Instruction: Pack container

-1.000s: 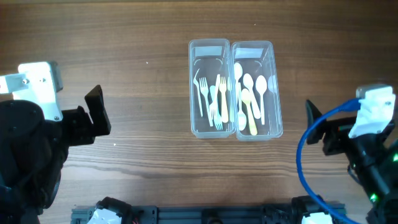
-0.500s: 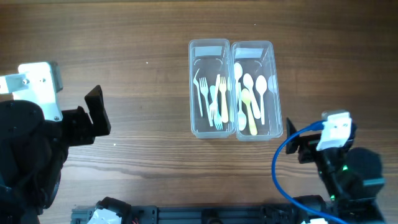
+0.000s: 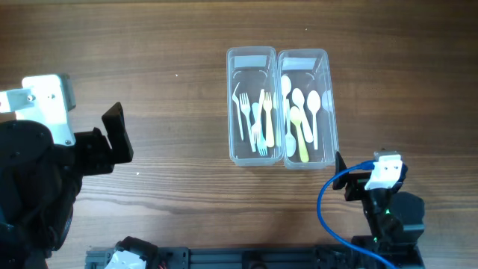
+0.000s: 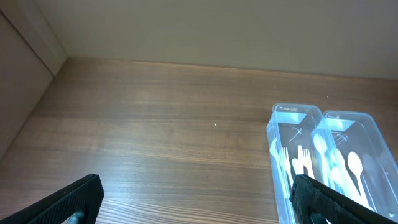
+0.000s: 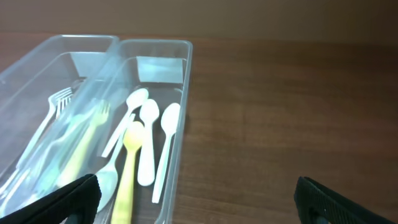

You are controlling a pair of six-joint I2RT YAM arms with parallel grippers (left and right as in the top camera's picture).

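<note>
Two clear plastic containers stand side by side mid-table. The left container (image 3: pixel 252 61) holds several white and yellow forks (image 3: pixel 258 119). The right container (image 3: pixel 305 60) holds several white spoons and one yellow spoon (image 3: pixel 300 127). My right gripper (image 3: pixel 345 179) is open and empty, just off the spoon container's near right corner. In the right wrist view its gripper (image 5: pixel 202 205) faces the spoon container (image 5: pixel 185 93), with the fork container (image 5: pixel 37 59) to the left. My left gripper (image 3: pixel 118 138) is open and empty, far left of the containers. In the left wrist view its gripper (image 4: pixel 199 202) is over bare wood.
The wooden table (image 3: pixel 164 75) runs bare around the containers. A blue cable (image 3: pixel 325 205) loops beside the right arm. The left wrist view shows a wall edge (image 4: pixel 37 37) at the table's far left, and both containers (image 4: pixel 292 115) at the right.
My right arm has swung from the table's right edge leftward and toward the front, ending near the spoon container's near right corner. The left arm and containers have not moved.
</note>
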